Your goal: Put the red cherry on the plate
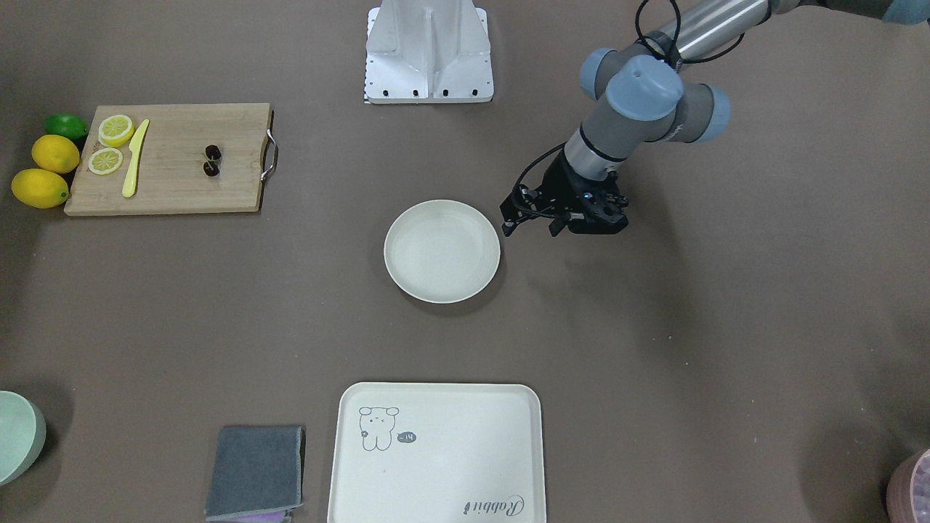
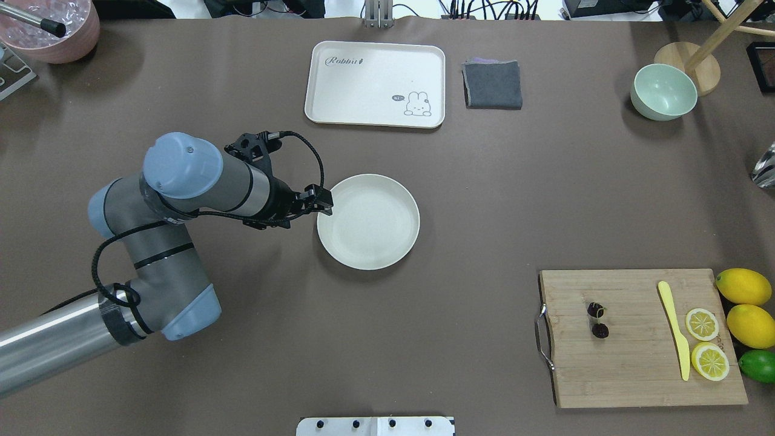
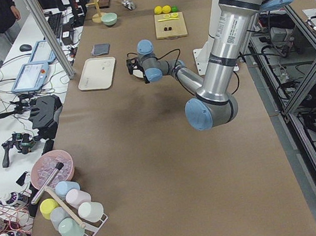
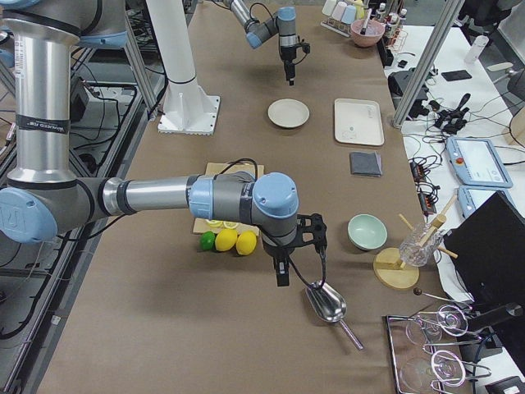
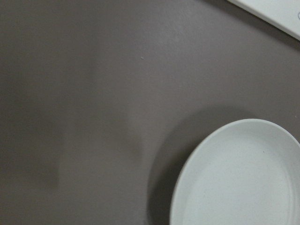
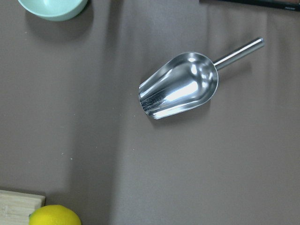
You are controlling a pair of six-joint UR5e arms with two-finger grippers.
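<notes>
I see the red cherry point(image 2: 598, 321), a tiny dark pair, lying on the wooden cutting board point(image 2: 636, 369), well apart from the bare plate point(image 2: 368, 245) at mid-table. The left gripper point(image 2: 321, 204) hovers just beside the plate's rim. The right gripper point(image 4: 281, 275) hangs near a metal scoop point(image 6: 180, 86), past the lemons point(image 4: 236, 240). Both stand wide open. My worries are the small round cherry rolling out of a pinch, or the arms clashing over the plate.

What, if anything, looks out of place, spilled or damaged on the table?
Nothing stands out. The red cherry lies on the cutting board, the plate sits flat and empty, and nothing looks spilled.
</notes>
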